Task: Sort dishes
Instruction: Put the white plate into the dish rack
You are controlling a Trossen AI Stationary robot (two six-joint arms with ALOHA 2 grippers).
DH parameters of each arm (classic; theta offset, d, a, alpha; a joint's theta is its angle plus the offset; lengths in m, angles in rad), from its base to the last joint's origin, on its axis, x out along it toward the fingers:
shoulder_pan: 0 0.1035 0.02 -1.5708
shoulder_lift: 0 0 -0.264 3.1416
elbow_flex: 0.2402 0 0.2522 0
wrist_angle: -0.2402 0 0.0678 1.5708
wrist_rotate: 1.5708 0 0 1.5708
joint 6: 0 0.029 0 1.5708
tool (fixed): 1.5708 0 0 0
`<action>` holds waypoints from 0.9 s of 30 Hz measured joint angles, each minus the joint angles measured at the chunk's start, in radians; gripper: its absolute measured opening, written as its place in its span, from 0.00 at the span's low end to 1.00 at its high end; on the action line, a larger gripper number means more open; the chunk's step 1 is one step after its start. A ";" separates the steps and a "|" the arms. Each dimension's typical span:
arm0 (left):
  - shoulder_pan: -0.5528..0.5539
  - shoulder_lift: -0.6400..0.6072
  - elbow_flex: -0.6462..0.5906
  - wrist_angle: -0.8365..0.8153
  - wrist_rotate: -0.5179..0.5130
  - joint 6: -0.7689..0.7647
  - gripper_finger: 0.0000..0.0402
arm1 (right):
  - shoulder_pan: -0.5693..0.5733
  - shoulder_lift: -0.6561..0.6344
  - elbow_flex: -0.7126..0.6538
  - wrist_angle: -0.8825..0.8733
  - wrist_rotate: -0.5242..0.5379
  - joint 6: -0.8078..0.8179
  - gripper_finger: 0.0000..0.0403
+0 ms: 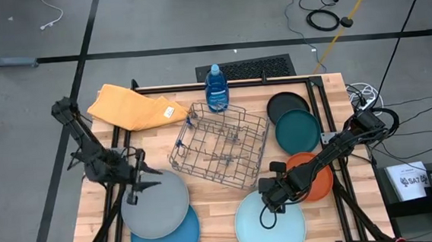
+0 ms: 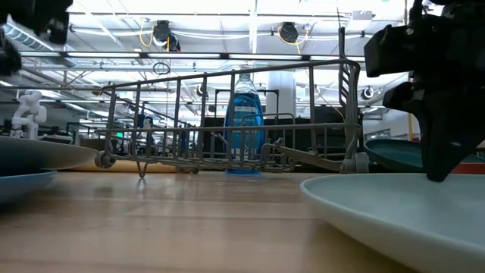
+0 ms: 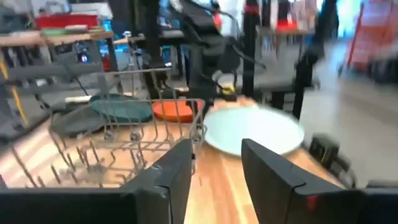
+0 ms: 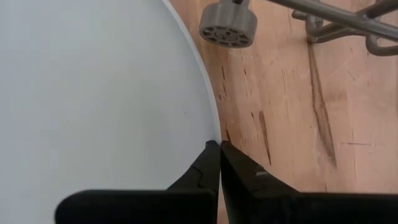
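Wooden table (image 1: 214, 201), left gripper (image 1: 145, 177) parted, empty

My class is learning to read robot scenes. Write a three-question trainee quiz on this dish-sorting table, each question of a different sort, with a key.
1. True or false: the wire rack holds a plate.
2. Which plate does the right claw touch? A grey; B light blue; C black.
3. Fill in: the blue bottle stands beside the rack's ____ edge, seen from the arms' side.

Key
1. False; the rack is empty.
2. B; its shut tips meet the rim of the light blue plate. The left claw, open, sits over the grey plate.
3. Far.
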 joint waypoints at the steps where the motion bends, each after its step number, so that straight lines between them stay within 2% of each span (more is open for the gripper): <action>1: 0.000 0.057 0.034 0.002 0.000 0.036 0.36 | 0.000 0.000 0.000 0.000 0.000 0.001 0.00; 8: 0.021 0.448 0.308 -0.067 -0.002 0.292 0.36 | 0.000 -0.001 0.000 0.001 0.000 0.007 0.00; 14: 0.101 0.748 0.446 -0.119 -0.013 0.423 0.36 | 0.000 -0.002 0.027 -0.004 0.006 -0.010 0.00; 20: 0.141 1.029 0.551 0.037 -0.003 0.689 0.36 | 0.004 -0.003 0.065 -0.071 0.028 -0.028 0.00; 24: 0.167 1.173 0.624 0.172 -0.005 0.906 0.36 | 0.013 -0.003 0.065 -0.074 0.030 -0.027 0.00; 27: 0.203 1.268 0.682 0.198 -0.004 1.061 0.36 | 0.020 -0.003 0.065 -0.074 0.030 -0.017 0.00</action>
